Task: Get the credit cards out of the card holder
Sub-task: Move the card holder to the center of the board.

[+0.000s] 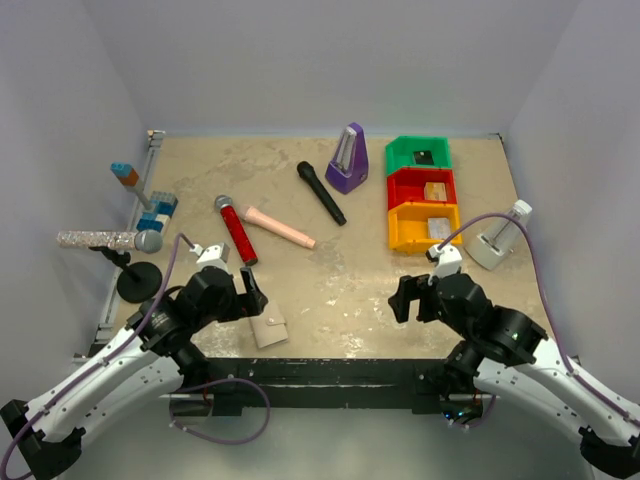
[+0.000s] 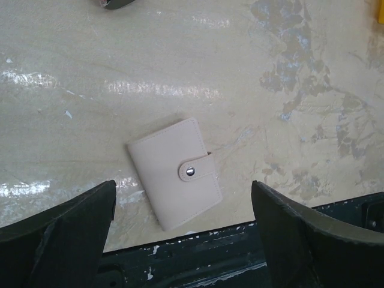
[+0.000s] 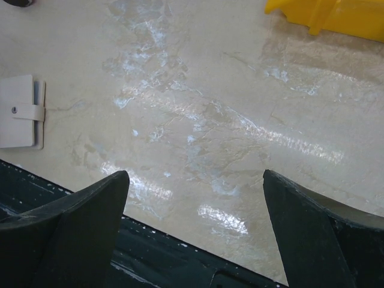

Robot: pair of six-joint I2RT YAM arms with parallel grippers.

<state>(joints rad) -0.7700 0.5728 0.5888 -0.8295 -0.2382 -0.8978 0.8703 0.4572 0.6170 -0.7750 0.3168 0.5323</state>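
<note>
Right wrist view. The two dark fingers (image 3: pixel 72 234) of the right gripper (image 3: pixel 195 180) stand wide apart at the lower corners, nothing between them, over a pale, worn, glossy tabletop (image 3: pixel 204 102). The card holder (image 3: pixel 18 111) lies flat at the left edge, closed, snap tab fastened, near the tabletop's dark front edge. Part of a yellow bin (image 3: pixel 327 15) shows at upper right, well apart from the card holder

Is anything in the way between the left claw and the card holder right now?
No, nothing visible does. The left claw hangs open above the card holder, which lies closed and snapped near the front edge of the table, with no object between them.
</note>
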